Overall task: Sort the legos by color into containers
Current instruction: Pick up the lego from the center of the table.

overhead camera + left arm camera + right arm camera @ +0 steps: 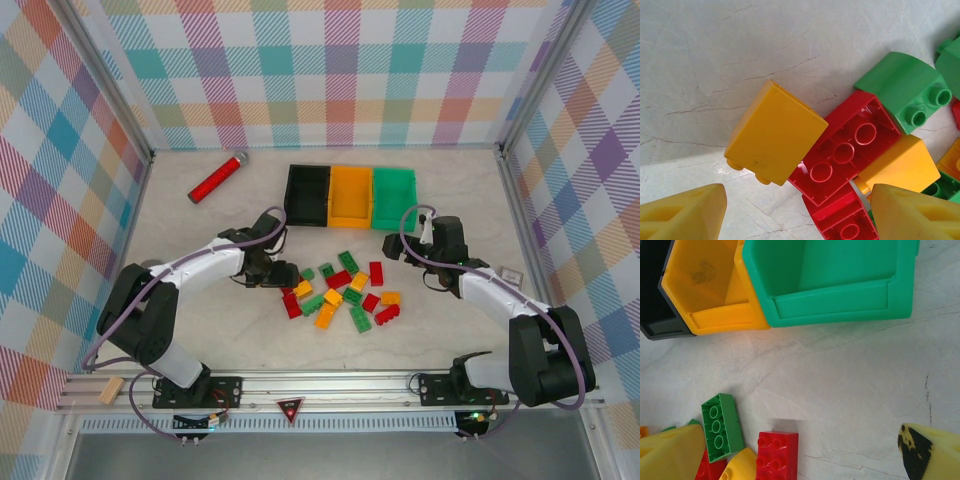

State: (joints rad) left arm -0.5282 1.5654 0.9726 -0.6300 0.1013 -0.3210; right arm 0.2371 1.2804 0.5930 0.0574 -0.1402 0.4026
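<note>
Bricks (345, 295) lie in a loose pile, near centre. Left gripper (800, 220) is spread wide and low over the pile's left edge, straddling a yellow brick (775, 132) and a red brick (845, 150); likely lining up a pick. Right gripper (802, 455) is open and empty, between the pile and the green bin (830, 305), probably leaving room. Bins (351, 222) stand far centre; yellow and green look empty.

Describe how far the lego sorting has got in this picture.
Done: nothing yet; the three containers look empty. In hand: the left gripper, jaws open, sits over a yellow brick at the pile's edge; the right gripper is open, holding nothing. Left: all the legos, loose on the table.
</note>
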